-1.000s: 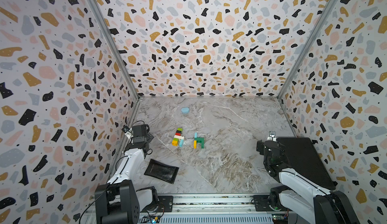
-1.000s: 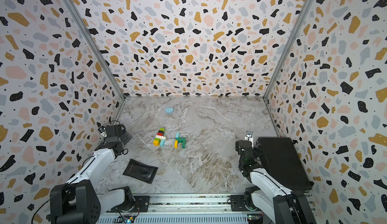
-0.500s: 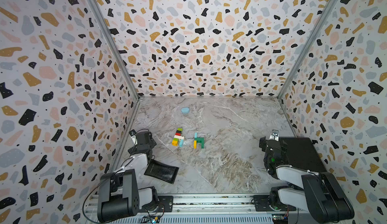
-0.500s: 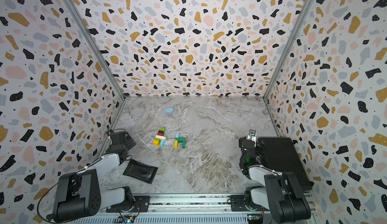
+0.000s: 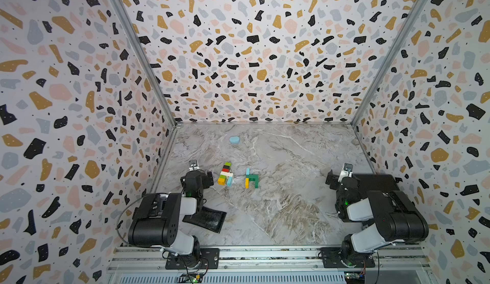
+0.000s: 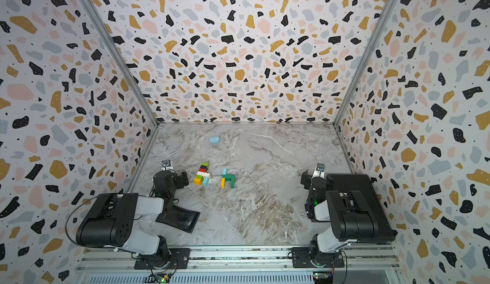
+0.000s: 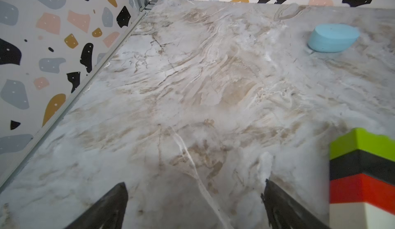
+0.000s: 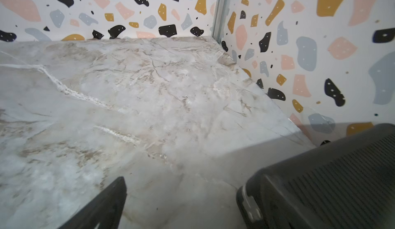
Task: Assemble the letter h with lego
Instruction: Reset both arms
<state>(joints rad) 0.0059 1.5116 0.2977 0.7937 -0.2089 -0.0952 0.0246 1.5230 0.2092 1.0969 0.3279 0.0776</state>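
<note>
In both top views the lego h (image 5: 251, 179) lies flat on the worktop (image 5: 278, 211). It is to the right of the left claw (image 5: 197, 177) and well apart from the right claw (image 5: 342, 180), on that claw's left. A spare stack (image 5: 225, 175) of bricks sits between the left claw and the h, just beside that claw. Both arms are folded low by their bases, with both claws apart and empty.

The h's long axis is its stem, yellow at the near end and light blue at the far end. It runs the way the claws point, toward the back wall. The dark green arch branches off on the right claw's side.

I judge the letter built and the step in hand the finish. The next move calls only for keeping clear of the bricks.

In the left wrist view the fingers (image 7: 111, 204) spread over bare worktop with nothing between them. The spare stack's lime, black, red and white layers stand just beside one finger, lime end farthest ahead. A pale-blue lump (image 7: 333, 38) lies well ahead.

In the right wrist view both fingers show. One blends into a black bin (image 8: 331, 174) close alongside. No lego appears here.
</note>
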